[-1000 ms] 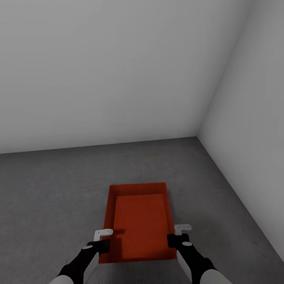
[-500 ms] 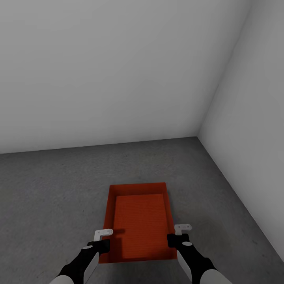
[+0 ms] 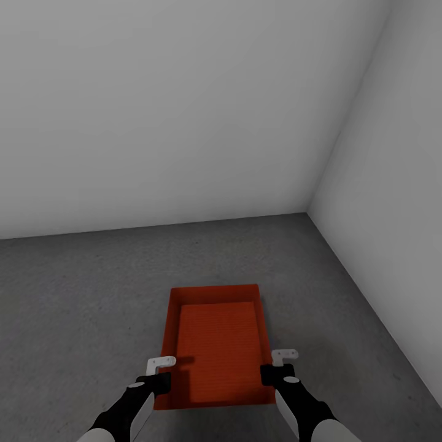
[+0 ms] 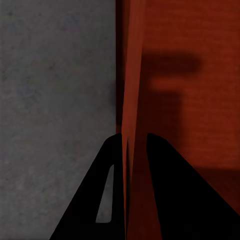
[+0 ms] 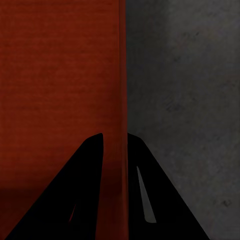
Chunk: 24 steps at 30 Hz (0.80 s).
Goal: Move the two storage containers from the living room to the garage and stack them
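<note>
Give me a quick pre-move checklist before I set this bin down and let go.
1. Left end effector astride the storage container side wall: ok, one finger each side in the left wrist view.
2. Right end effector astride the opposite wall: ok, same straddle.
3. Bin level: ok, both rims look even in the head view.
4. Location: ok, dark grey concrete floor near the corner of plain walls.
5. Bin resting on the floor or above it: cannot tell.
6. Second container position: cannot tell.
</note>
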Available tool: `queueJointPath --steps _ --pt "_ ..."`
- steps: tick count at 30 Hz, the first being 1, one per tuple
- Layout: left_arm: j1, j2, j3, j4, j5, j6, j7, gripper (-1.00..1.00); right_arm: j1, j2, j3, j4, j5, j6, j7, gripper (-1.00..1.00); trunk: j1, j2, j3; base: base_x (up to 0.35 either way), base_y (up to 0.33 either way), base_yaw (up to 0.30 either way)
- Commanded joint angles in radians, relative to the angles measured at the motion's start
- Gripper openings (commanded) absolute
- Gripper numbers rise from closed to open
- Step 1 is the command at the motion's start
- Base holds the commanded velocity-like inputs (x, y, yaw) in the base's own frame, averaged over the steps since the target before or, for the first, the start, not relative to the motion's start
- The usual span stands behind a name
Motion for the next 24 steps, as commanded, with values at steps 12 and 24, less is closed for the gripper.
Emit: queueJointPath --steps 12,24 --pt "0.002 0.000 -0.025 -0.003 0.001 0.005 -0.039 -1.00 -0.021 0.001 -0.032 -0.002 0.004 0.007 -0.019 -1.00 0.000 0.000 -0.001 0.000 0.000 0.000" --pt "0.002 0.000 -0.025 -0.003 0.002 0.006 -0.039 -1.00 -0.021 0.001 -0.032 -0.002 0.005 0.007 -0.019 -1.00 0.008 -0.014 -0.007 0.000 0.000 0.000"
